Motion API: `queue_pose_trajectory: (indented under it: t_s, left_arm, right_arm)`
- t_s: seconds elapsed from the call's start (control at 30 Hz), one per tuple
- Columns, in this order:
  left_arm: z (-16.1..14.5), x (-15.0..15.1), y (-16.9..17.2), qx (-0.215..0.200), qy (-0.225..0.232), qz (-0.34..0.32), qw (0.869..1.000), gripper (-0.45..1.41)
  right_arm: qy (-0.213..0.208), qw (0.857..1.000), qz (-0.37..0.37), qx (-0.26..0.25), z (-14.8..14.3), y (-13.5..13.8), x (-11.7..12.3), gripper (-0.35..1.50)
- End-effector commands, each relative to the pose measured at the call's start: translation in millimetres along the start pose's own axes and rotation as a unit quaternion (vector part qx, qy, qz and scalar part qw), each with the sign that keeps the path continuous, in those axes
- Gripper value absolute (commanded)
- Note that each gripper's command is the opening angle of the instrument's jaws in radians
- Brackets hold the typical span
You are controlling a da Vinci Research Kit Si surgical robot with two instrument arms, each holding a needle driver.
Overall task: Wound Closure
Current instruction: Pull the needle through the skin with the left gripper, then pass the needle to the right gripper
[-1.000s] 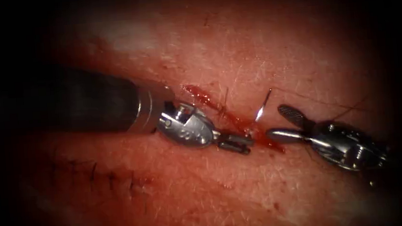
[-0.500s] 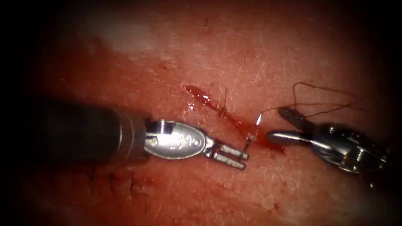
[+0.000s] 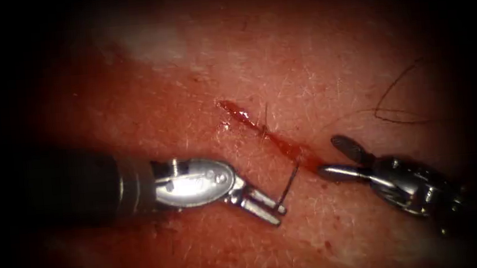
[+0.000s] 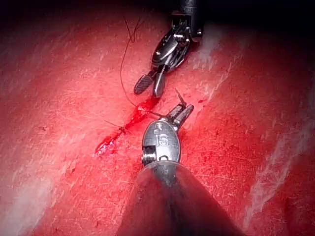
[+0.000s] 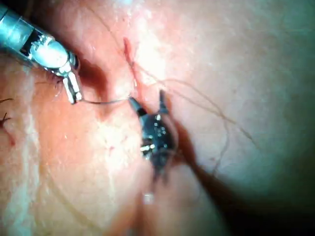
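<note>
left tool (image 3: pixel 276 210) clenched on the needle (image 3: pixel 289 184) near its tip, left of the cut (image 3: pixel 273 140), needle's rear in the tissue (image 3: pixel 329 58); right tool (image 3: pixel 337 157) released, empty, at the cut's right edge.

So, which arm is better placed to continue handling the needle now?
The left. Its pincer is shut on the needle near its tip, left of the cut, with the needle's other end at the cut. The right pincer is open and holds nothing, just right of the cut.

small engraved marks sit on the left tool (image 3: pixel 264 204) body, too blurred to read; no other text shows.
</note>
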Motion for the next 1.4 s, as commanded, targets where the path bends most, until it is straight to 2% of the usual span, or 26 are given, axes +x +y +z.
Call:
queue_pose_trajectory:
  t_s: [0.03,0.07,0.17,0.3,0.43,0.57,0.77,0.87,1.03,1.17,1.4]
  left_arm:
    - [0.6,-0.3,0.2,-0.001,-0.002,-0.002,1.0,-0.45]
    - [0.6,0.4,0.4,0.0,-0.002,0.001,1.0,-0.45]
    - [0.4,2.0,0.4,0.014,-0.008,0.069,0.998,-0.45]
    - [0.1,3.4,0.1,0.037,-0.019,0.154,0.987,-0.45]
    - [-0.3,4.4,-0.7,0.072,-0.047,0.205,0.975,-0.45]
    - [-1.1,5.2,-1.6,0.115,-0.071,0.231,0.963,-0.45]
    - [-2.9,6.5,-2.5,0.158,-0.088,0.245,0.952,-0.45]
    - [-4.0,7.3,-2.6,0.177,-0.089,0.255,0.946,-0.45]
    - [-3.6,7.1,-2.7,0.189,-0.098,0.259,0.942,-0.45]
    - [-1.8,6.0,-2.9,0.19,-0.098,0.266,0.94,-0.45]
    - [0.3,4.1,-3.2,0.177,-0.119,0.272,0.938,-0.45]
  right_arm:
    - [-0.004,1.0,0.003,0.005,0.0,-1.0,-1.1,1.13]
    - [-0.007,1.0,0.007,0.01,-0.3,-1.6,-1.1,1.13]
    - [-0.01,1.0,0.009,0.016,-0.9,-2.6,-1.1,1.13]
    - [-0.015,0.999,0.013,0.027,-1.4,-3.4,-0.9,1.13]
    - [-0.028,0.995,0.079,0.046,-1.5,-4.0,0.0,1.09]
    - [-0.026,0.985,0.166,0.047,-1.3,-5.1,1.4,1.04]
    - [-0.02,0.978,0.201,0.052,-0.5,-6.2,1.7,1.09]
    - [-0.021,0.983,0.177,0.052,-1.2,-6.1,2.3,1.09]
    - [-0.021,0.984,0.173,0.048,-1.7,-6.6,3.9,1.2]
    - [-0.011,0.978,0.199,0.056,-2.2,-7.1,6.5,1.09]
    - [-0.012,0.96,0.277,0.048,-2.1,-7.3,7.8,0.98]
